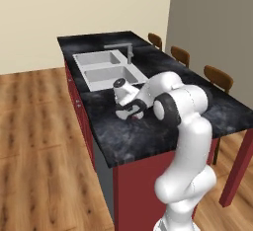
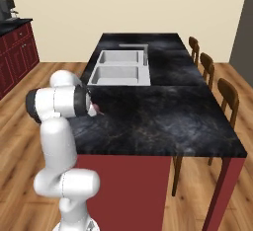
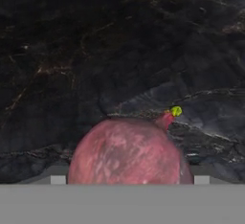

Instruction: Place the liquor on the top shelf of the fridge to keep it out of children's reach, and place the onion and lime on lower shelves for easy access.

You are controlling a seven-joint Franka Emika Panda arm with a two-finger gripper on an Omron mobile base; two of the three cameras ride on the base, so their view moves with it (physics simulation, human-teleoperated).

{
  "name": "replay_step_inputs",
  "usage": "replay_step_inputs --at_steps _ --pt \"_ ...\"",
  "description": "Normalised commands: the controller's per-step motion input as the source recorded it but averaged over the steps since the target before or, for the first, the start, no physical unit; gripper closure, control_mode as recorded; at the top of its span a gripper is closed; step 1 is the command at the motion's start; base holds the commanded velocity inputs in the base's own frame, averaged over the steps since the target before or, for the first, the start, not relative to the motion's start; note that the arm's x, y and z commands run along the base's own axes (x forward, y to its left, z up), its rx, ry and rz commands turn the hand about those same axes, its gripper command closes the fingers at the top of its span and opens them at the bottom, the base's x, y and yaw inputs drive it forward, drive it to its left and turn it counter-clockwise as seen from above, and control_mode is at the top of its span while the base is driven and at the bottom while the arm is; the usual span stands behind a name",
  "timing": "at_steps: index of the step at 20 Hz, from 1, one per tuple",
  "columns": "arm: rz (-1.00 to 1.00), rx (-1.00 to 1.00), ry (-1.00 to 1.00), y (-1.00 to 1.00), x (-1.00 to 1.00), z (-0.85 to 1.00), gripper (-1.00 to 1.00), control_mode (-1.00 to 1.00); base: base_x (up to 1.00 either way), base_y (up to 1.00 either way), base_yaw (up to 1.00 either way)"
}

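In the left base view the arm bends low over the dark marble island counter [image 1: 148, 131]; the gripper [image 1: 129, 112] sits down at the counter surface, just this side of the double sink [image 1: 106, 69], with a sliver of the pinkish-red onion [image 1: 135, 117] showing at its fingers; the near counter edge lies a little way in front of the hand, the sink rim just behind it; bare counter runs off to the right toward the three wooden chairs [image 1: 219, 78]; open wood floor spreads to the left of the island.

In the right base view the elbow covers most of the hand; a small pink patch of the onion [image 2: 96, 108] peeks out beside it, close to the counter's left edge; the wide black top to the right is free as far as the chairs.

In the hand view the onion [image 3: 127, 151] looms large at the bottom centre, resting on the marble, its stem tip pointing up and right; small pale patches to either side of it may be the fingertips, too small to tell; the jaws are closed on the onion, gripping it from both sides.
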Motion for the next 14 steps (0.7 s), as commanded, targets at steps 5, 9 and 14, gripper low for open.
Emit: replay_step_inputs --at_steps 5,9,14 --pt "0.00 0.00 -0.13 -0.04 -0.61 0.95 1.00 -1.00 0.00 0.00 0.00" --pt "0.00 0.00 -0.03 -0.03 -0.59 1.00 1.00 -1.00 0.00 0.00 0.00" --pt "0.01 0.00 0.00 -0.09 -0.67 0.99 1.00 -1.00 0.00 0.00 0.00"
